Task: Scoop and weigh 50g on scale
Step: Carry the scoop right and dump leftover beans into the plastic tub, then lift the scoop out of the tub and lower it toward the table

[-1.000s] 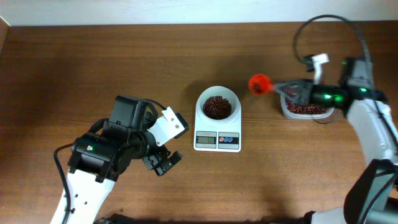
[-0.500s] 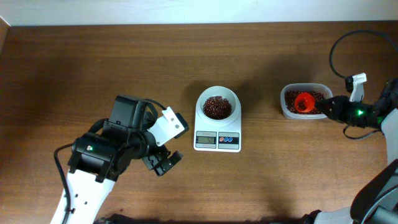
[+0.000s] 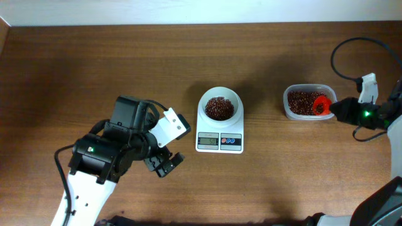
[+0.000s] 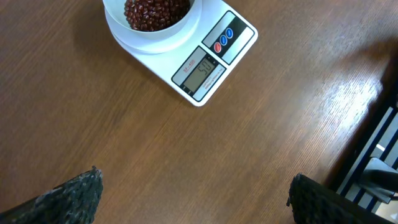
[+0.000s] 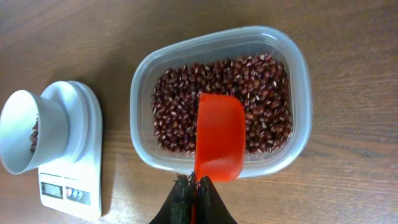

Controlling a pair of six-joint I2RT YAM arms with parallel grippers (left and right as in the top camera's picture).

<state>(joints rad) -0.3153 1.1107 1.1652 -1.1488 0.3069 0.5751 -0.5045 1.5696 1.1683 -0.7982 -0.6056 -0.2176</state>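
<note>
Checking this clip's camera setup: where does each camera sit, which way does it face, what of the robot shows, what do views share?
Overhead: above the table, facing straight down; scale, bowl, tub, left gripper and right gripper all show.
Left wrist: faces down past its open fingertips at the scale.
Right wrist: faces down past its fingers, shut on the orange scoop, into the tub.
Shared: all three show the scale and bowl of beans.

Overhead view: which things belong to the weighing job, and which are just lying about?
Job: scale, bowl, beans, tub, orange scoop, right gripper shut on the scoop.
Idle: left gripper, jaws open, holding nothing; black cable by the right arm.
</note>
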